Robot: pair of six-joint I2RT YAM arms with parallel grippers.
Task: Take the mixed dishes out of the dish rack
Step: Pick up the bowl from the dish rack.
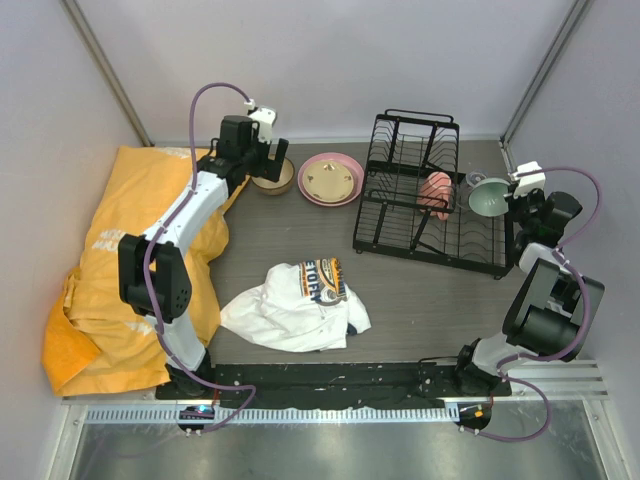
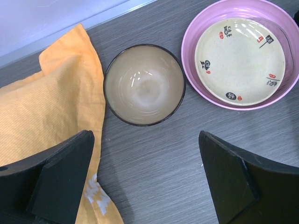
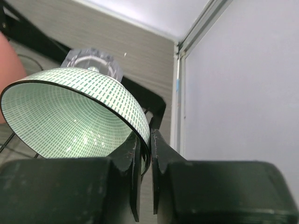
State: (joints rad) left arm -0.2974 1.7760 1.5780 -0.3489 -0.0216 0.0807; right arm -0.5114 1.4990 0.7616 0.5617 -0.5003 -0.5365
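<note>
Right gripper (image 3: 145, 154): I have its fingers pinched onto the rim of the mint-green bowl (image 1: 489, 196), with only the bowl's wall between the two pads.
Mint-green bowl: it is tilted on edge in that grip, over the right end of the dish rack (image 1: 400, 215); the wrist view shows its pale green grid pattern inside and a dark rim line.
Clear glass (image 3: 92, 61): I see it just behind the bowl's upper edge (whether the two touch I cannot tell), at the rack's far right corner in the top view.
Pink mug (image 1: 435, 192): lying in the middle of the rack among the wires.
Left gripper (image 2: 145, 182): jaws spread wide, holding nothing, poised above the bare table surface with the tan bowl (image 2: 144, 84) just ahead of the fingertips.
Tan bowl: upright on the table (image 1: 290, 235), dark-rimmed, close beside the edge of the orange cloth (image 1: 110, 260) on its left.
Big pink plate (image 2: 196, 32): on the table to the right of the tan bowl and left of the rack, its rim touching the bowl's.
Cream patterned plate (image 2: 239, 59): sitting inside the pink plate, its small red and black marks facing up.
White T-shirt (image 1: 298, 300): crumpled on the table in front of the rack, nearer my arm bases.
</note>
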